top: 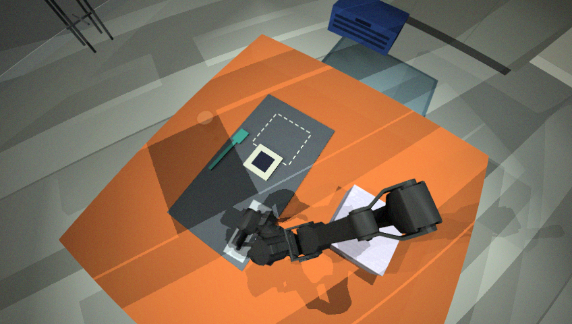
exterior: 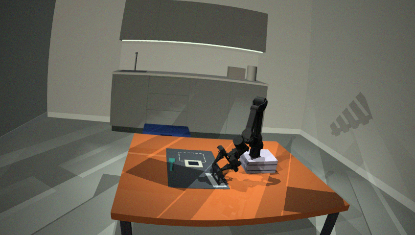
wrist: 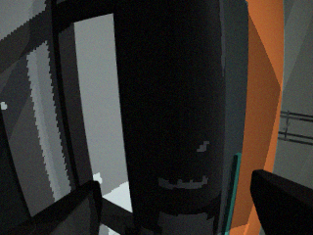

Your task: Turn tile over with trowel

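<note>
The tile [top: 262,161] [exterior: 193,163], cream with a dark square facing up, lies flat on the dark mat [top: 200,200] [exterior: 183,181]. It overlaps the near edge of the dashed outline [top: 276,114]. The trowel, by its look a pale flat plate [top: 235,253] [exterior: 210,178] [wrist: 98,73] with a raised black handle, lies at the mat's near right end. My gripper [top: 250,227] [exterior: 217,167] [wrist: 178,187] is open and low over that handle. The dark handle fills the wrist view between the fingers. The arm partly hides the trowel; contact cannot be told.
A slim teal tool [top: 222,154] [exterior: 171,164] [wrist: 234,196] with a small square blade lies along the mat's left edge. The arm's base stands on a pale block [top: 377,256] [exterior: 262,167] right of the mat. A blue box [top: 369,23] [exterior: 166,129] is behind the table.
</note>
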`<state>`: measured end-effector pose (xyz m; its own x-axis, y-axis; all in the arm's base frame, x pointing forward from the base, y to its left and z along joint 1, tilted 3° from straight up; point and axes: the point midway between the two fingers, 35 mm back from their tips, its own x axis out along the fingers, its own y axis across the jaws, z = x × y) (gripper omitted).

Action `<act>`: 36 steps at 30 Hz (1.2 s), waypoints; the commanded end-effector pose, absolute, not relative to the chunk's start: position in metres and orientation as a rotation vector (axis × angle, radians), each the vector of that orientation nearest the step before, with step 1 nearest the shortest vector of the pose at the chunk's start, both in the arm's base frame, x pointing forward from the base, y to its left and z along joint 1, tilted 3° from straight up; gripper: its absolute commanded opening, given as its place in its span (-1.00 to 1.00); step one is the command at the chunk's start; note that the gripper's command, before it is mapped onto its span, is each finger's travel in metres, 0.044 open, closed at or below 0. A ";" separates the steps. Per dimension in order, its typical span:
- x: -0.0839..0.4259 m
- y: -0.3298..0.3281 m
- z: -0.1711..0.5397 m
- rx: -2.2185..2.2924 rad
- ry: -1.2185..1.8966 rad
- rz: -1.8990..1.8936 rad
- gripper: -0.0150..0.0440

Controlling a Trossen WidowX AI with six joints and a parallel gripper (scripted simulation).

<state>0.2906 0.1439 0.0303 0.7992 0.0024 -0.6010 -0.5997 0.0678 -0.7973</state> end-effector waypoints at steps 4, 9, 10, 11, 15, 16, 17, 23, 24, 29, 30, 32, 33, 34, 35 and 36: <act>0.299 0.144 0.024 -1.446 0.513 0.489 0.53; 0.306 0.144 0.019 -1.447 0.512 0.488 0.53; 0.307 0.144 0.018 -1.447 0.512 0.488 0.53; 0.308 0.144 0.017 -1.447 0.512 0.488 0.53; 0.313 0.143 0.013 -1.447 0.511 0.487 0.53; 0.314 0.143 0.012 -1.447 0.511 0.487 0.53; 0.316 0.143 0.011 -1.448 0.510 0.487 0.53; 0.319 0.142 0.008 -1.448 0.510 0.486 0.35; 0.319 0.142 0.008 -1.448 0.510 0.486 0.26; 0.319 0.142 0.008 -1.448 0.510 0.486 -0.05; 0.319 0.142 0.008 -1.448 0.510 0.486 -0.08; 0.319 0.142 0.008 -1.448 0.510 0.486 -0.12; 0.319 0.142 0.008 -1.448 0.510 0.486 -0.14; 0.319 0.142 0.008 -1.448 0.510 0.486 -0.17; 0.319 0.142 0.008 -1.448 0.510 0.486 -0.19; 0.319 0.142 0.008 -1.448 0.510 0.486 -0.21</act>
